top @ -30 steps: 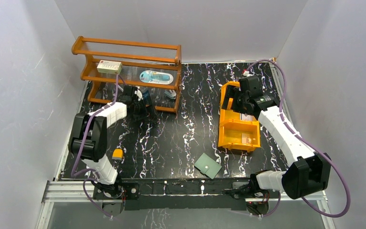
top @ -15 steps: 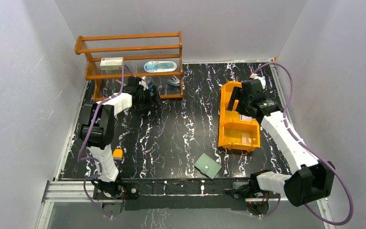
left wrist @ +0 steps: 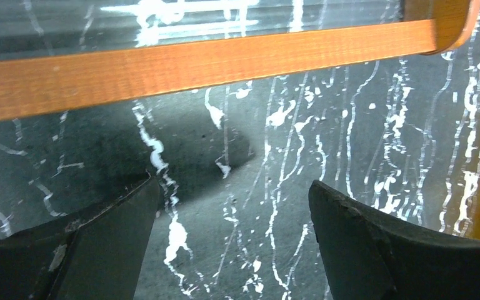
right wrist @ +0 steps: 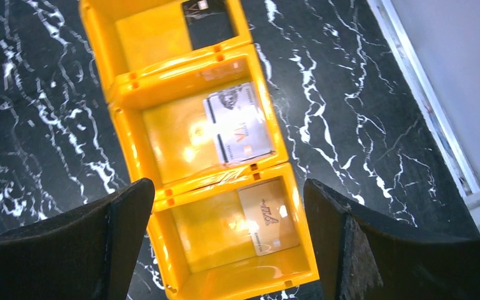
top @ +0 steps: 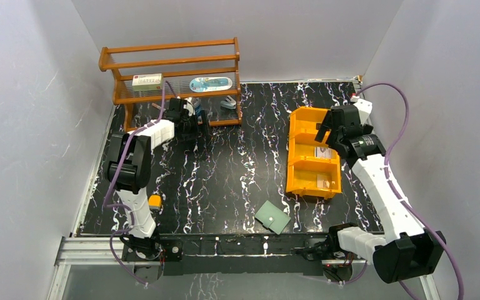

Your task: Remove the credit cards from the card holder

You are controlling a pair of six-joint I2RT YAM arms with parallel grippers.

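Marbled bench: credit cards lie one per orange tray compartment, right of frame, so both my jaws gape empty.

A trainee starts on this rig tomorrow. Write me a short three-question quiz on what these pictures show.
1. How many cards lie in the orange tray?
2. Which card lies in the tray's middle compartment? A black, B silver, C tan.
3. True or false: the right claw is gripping a card.

Key:
1. Three, one in each compartment.
2. B, the silver card.
3. False: its jaws stand open above the tray, with nothing held between them.
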